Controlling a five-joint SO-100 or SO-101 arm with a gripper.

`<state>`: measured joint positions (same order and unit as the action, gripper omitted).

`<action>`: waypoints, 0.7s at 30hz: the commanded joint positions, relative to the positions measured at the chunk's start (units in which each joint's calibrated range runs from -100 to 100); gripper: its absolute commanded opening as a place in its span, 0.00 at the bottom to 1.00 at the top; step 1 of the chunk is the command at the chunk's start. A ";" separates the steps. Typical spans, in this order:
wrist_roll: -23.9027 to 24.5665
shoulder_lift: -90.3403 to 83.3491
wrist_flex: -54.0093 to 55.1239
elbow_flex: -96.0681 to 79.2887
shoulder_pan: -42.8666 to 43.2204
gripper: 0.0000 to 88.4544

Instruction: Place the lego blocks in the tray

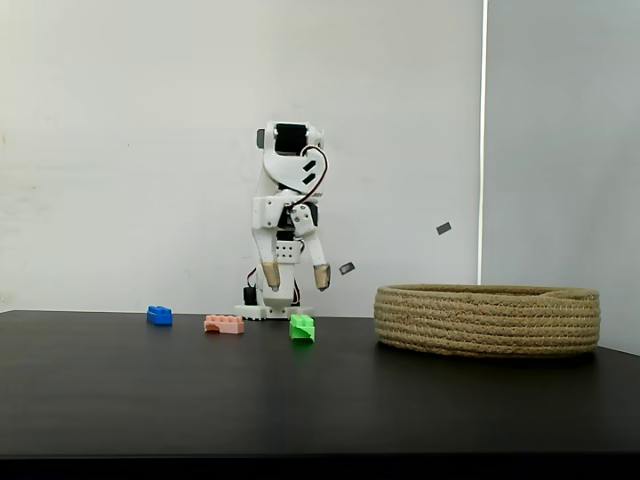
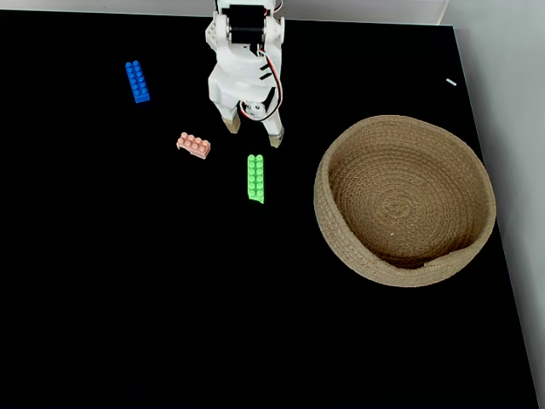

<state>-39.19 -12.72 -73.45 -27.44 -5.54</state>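
Note:
Three lego blocks lie on the black table. The blue block [image 1: 159,316] [image 2: 137,82] is farthest left, the salmon-pink block [image 1: 224,324] [image 2: 194,146] sits in the middle, and the green block [image 1: 302,328] [image 2: 255,177] is nearest the tray. The tray [image 1: 488,320] [image 2: 341,247], a round coiled-rope basket, stands to the right with nothing inside. My white gripper [image 1: 296,276] [image 2: 253,133] hangs open above the table, fingertips pointing down, just behind the green block and holding nothing.
The table's right edge [image 2: 502,256] runs close past the tray. A white wall [image 1: 120,150] stands behind the arm. Small grey tabs [image 1: 444,228] are stuck on the wall above the tray.

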 commanded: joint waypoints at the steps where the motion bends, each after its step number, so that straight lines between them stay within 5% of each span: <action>1: -2.05 2.49 -0.40 6.24 -1.47 0.30; 21: -4.74 16.42 0.10 16.73 -2.54 0.31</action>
<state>-43.49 3.99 -73.12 -14.63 -7.82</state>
